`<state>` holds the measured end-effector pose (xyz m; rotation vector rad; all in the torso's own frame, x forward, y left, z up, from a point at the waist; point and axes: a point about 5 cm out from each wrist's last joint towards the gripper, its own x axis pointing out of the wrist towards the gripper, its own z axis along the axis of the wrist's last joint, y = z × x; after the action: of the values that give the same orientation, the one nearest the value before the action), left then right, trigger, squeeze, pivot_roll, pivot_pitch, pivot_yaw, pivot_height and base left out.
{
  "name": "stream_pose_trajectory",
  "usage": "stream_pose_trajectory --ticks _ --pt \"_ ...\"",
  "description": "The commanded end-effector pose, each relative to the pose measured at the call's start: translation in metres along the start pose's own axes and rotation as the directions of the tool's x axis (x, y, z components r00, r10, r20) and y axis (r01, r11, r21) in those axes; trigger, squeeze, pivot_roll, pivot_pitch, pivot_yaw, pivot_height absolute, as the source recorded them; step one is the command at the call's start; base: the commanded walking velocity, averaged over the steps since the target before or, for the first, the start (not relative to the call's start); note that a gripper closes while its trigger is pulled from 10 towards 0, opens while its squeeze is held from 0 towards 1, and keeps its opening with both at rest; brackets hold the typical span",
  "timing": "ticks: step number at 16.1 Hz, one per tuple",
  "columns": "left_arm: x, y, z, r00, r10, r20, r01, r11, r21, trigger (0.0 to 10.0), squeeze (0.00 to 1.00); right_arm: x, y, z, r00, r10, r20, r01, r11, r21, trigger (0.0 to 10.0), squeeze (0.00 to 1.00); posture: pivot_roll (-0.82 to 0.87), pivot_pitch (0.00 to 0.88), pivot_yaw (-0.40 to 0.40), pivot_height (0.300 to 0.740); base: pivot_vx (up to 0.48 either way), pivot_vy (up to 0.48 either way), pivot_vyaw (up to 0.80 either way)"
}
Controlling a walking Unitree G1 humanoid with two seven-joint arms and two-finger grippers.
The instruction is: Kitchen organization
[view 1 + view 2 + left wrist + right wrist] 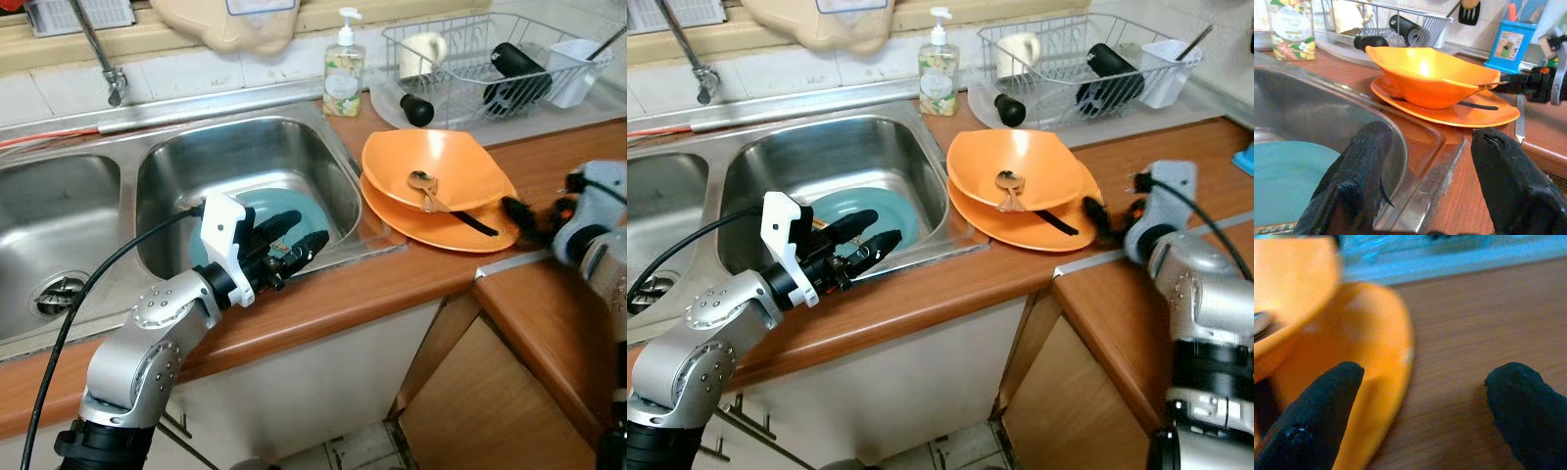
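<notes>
Sink [294, 147]: steel double basin set in a brown wooden counter [549, 157]; a teal plate [279, 211] is lying flat in the right-hand basin.
Left gripper [304, 247]: hovering over the front rim of that basin, at the near edge of the teal plate; its two black fingers [1359, 171] are standing spread apart, holding nothing.
Orange bowl [436, 176]: sitting on an orange plate [441, 230] on the counter just right of the sink; a metal spoon [423, 184] is resting inside the bowl.
Dark utensil [475, 221]: a dark handle is lying across the orange plate under the bowl's edge.
Right gripper [1097, 215]: reaching in from the right at the orange plate's right edge; in the right wrist view its fingers [1317, 416] are parted, one over the plate rim, the other over bare wood, gripping nothing.
Soap bottle [344, 69]: pump dispenser standing behind the sink's back corner.
Dish rack [470, 39]: wire rack at the back of the counter, holding a cream mug [423, 49], a black cylindrical item [514, 69] and a white cutlery cup [573, 69].
Faucet [103, 59]: rising behind the divider between the basins.
</notes>
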<state>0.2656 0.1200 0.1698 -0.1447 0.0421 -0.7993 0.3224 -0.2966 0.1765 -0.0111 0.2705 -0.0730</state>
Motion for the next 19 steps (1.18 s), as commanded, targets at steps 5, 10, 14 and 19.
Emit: stream_pose_trajectory --ticks 5,10,14,19 --pt "0.0 0.001 0.0 1.0 0.007 -0.012 -0.007 1.0 0.011 10.0 0.0 0.004 -0.018 0.005 0.989 -0.14 0.055 0.145 0.985 -0.091 10.0 0.0 -0.03 0.0 0.061 0.74 0.0 0.0 0.0" --pt "-0.001 -0.003 -0.003 0.999 -0.023 -0.043 0.024 0.999 0.032 10.0 0.0 0.011 -0.006 -0.014 0.997 -0.072 0.007 0.072 0.981 -0.182 10.0 0.0 -0.02 0.0 0.058 0.74 0.0 0.0 0.0" --pt "-0.003 -0.007 -0.007 0.996 -0.058 -0.075 0.061 0.997 0.041 10.0 0.0 0.013 -0.004 -0.016 0.999 -0.053 0.002 0.052 0.979 -0.198 10.0 0.0 -0.02 0.0 0.059 0.74 0.0 0.0 0.0" --pt "-0.002 -0.008 -0.009 0.994 -0.067 -0.087 0.071 0.997 0.044 10.0 0.0 0.014 0.002 -0.02 1.0 -0.024 -0.005 0.022 0.978 -0.209 10.0 0.0 -0.03 0.0 0.061 0.74 0.0 0.0 0.0"
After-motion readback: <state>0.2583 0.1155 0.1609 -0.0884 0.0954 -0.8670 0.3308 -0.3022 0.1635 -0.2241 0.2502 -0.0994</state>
